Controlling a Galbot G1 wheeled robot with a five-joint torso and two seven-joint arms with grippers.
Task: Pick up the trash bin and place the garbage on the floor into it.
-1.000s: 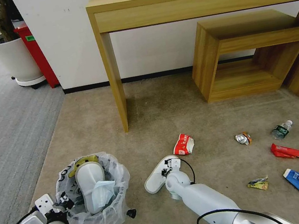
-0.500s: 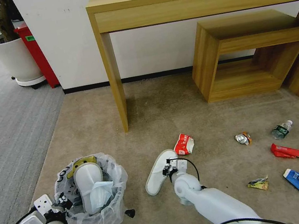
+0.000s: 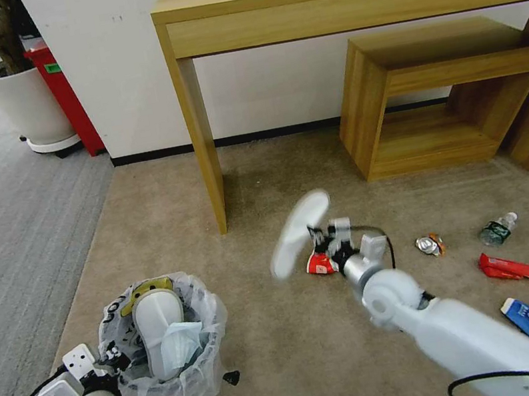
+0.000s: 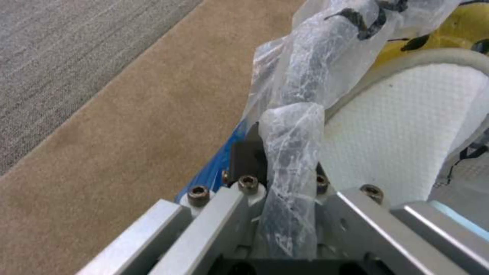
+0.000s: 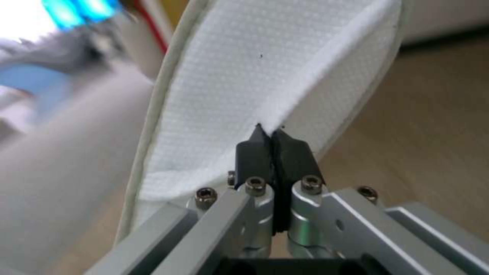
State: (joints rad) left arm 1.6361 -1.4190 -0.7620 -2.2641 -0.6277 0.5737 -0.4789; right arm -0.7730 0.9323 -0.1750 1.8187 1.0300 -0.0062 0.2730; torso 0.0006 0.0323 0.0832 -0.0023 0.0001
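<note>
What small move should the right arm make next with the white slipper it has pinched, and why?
Probably carry it left, over the trash bin. The right gripper has its jaws shut on the white slipper, which is lifted off the floor. The left gripper holds the bin's rim, and another slipper already stands inside it.

Left gripper (image 4: pixel 285 198) pinching bag-wrapped trash bin (image 4: pixel 311 95) rim, white slipper (image 4: pixel 402 130) inside — tan floor (image 4: pixel 127 133)

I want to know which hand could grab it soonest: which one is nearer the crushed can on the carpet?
Right. The right hand, shut on a white slipper, is just left of the crushed metal can. The left hand grips the bag-lined trash bin farther from the can.
</note>
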